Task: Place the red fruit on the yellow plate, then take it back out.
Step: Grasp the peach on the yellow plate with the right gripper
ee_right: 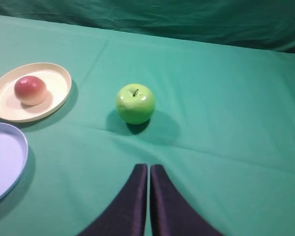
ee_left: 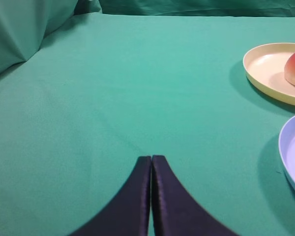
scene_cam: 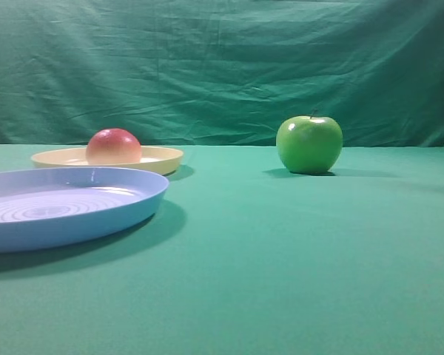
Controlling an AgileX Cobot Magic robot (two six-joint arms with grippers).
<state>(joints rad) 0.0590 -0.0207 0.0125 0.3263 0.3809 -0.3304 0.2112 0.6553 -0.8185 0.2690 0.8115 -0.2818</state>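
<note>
Sitting on the yellow plate (ee_right: 54,81): red fruit (ee_right: 30,90), placement half looks done.
Take-out not yet done. Both claws pressed together and empty, left claw (ee_left: 151,158) and right claw (ee_right: 148,167) well back over the bench (scene_cam: 296,259). Green apple (ee_right: 135,103) and blue plate (scene_cam: 29,229) sit apart from the fruit.

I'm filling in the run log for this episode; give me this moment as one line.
red fruit: on yellow plate | left gripper: shut, empty | right gripper: shut, empty | green apple: on cloth | take-out: pending
</note>
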